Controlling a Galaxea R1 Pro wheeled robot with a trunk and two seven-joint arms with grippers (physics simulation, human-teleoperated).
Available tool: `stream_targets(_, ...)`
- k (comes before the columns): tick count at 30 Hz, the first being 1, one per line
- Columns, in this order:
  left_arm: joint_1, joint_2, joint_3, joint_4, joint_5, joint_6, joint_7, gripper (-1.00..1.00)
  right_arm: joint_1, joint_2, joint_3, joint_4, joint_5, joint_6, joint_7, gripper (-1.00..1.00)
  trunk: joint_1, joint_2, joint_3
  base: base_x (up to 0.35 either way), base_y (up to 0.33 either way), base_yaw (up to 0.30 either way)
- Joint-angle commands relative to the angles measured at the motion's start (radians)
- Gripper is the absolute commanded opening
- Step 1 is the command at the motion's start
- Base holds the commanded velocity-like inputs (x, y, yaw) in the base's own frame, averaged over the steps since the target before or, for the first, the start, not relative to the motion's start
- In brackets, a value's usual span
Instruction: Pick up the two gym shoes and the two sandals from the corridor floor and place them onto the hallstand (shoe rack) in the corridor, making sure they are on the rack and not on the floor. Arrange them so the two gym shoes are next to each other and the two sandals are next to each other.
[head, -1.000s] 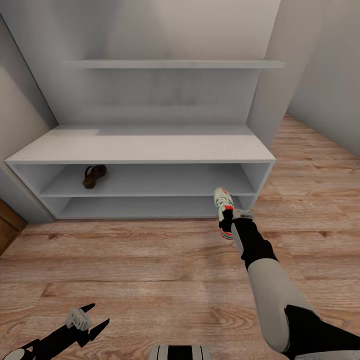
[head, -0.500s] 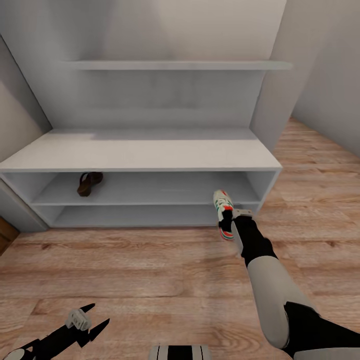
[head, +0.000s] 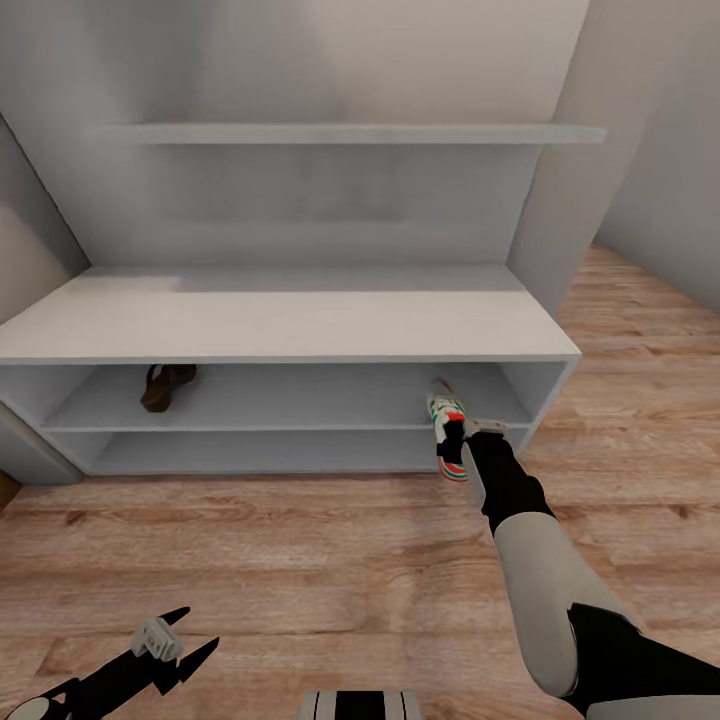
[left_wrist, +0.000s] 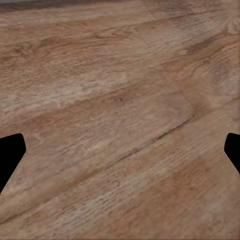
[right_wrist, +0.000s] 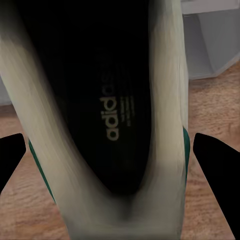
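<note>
My right gripper (head: 458, 438) is shut on a white gym shoe (head: 446, 425) with green stripes and a red heel tab, held in front of the right end of the pale grey hallstand (head: 290, 315), its toe at the upper open shelf. The right wrist view looks straight into the gym shoe's (right_wrist: 107, 125) dark opening. A brown sandal (head: 165, 385) lies on the upper open shelf at the left, partly hidden under the bench top. Low at the left, my left gripper (head: 178, 636) hangs open over the wood-grain corridor floor (head: 300, 560), nothing between its fingertips (left_wrist: 10, 155).
A long wall shelf (head: 350, 133) runs above the bench top. A grey wall (head: 640, 150) closes the right side, with bare floor in front of it. The lower open shelf holds nothing I can see.
The view has moved closer to the hallstand, so the rack looks larger. The gym shoe's toe is still at the upper shelf opening. The left gripper is unchanged.
</note>
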Motion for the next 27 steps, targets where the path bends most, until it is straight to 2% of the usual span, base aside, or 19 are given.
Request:
stream_targets(1,-0.001,-0.001,0.004,0.0,-0.005,-0.004,-0.004,1.0,-0.001,0.001,-0.004,-0.001,0.007,0.004,0.001,-1.0,0.0,0.0,-0.001,0.139,0.0,0.0)
stream_targets(12,-0.001,-0.001,0.003,0.0,-0.005,-0.004,-0.004,1.0,-0.001,0.001,-0.004,-0.001,0.007,0.005,0.0,-1.0,0.0,0.0,-0.001,0.299,0.0,0.0)
stream_targets(22,-0.001,-0.001,0.003,0.0,-0.005,-0.004,-0.004,1.0,-0.001,0.001,-0.004,-0.001,0.007,0.005,0.0,-1.0,0.0,0.0,-0.001,0.072,0.0,0.0)
stream_targets(27,-0.001,-0.001,0.003,0.0,-0.006,-0.004,-0.004,1.0,-0.001,0.001,-0.004,-0.001,0.007,0.005,0.0,-1.0,0.0,0.0,-0.001,0.253,0.0,0.0)
